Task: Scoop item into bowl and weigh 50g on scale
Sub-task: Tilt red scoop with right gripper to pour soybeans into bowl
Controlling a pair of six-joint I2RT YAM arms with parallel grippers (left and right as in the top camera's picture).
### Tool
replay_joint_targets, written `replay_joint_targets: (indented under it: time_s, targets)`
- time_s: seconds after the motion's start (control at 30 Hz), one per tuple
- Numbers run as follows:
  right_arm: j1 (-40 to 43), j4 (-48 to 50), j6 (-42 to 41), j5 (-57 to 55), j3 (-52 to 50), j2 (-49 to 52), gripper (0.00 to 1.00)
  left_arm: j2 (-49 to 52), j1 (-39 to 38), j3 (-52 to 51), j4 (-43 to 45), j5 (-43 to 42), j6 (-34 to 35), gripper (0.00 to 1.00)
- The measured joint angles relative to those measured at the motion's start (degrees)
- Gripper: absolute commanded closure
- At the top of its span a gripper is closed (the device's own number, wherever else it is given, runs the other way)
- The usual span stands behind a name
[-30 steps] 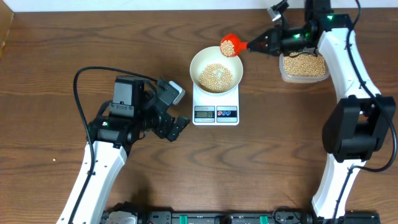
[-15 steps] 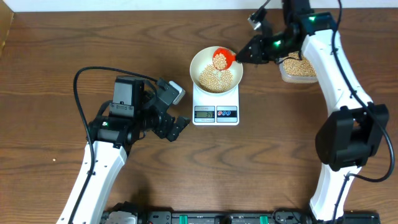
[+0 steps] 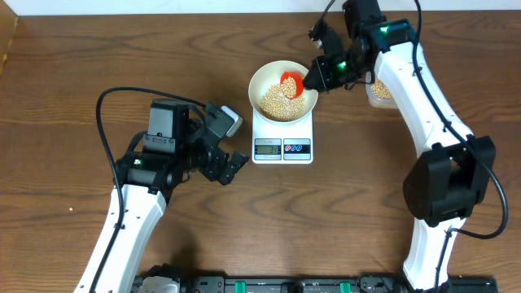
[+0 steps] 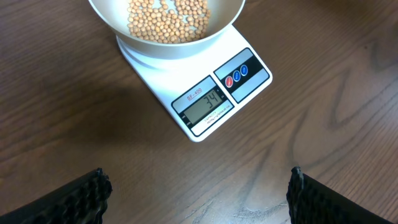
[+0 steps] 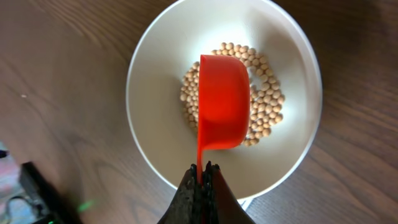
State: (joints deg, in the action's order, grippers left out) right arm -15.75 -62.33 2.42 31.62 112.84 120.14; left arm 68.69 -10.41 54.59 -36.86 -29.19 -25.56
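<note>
The overhead camera looks straight down from high above, taking in the whole table (image 3: 65, 81) and both arms. The left wrist camera sits low and close, tilted down past the left gripper (image 4: 198, 193) at the scale (image 4: 205, 102) and the near edge of the bowl (image 4: 168, 51). The right wrist camera hangs just above the bowl, facing down past the right gripper (image 5: 202, 183) and the red scoop (image 5: 224, 102). All three catch the bowl.
</note>
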Motion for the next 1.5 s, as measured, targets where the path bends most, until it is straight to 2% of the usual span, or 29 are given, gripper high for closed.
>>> replay_joint_targets:
  time_s: [0.9, 1.5]
  targets:
    - [-3.08, 2.16, 6.69, -7.26, 0.00, 0.00, 0.99, 0.00, 0.00, 0.00, 0.00, -0.02, 0.00, 0.07]
    - [0.96, 2.16, 5.51, 1.90, 0.00, 0.00, 0.99, 0.00, 0.00, 0.02, 0.00, 0.00, 0.00, 0.07]
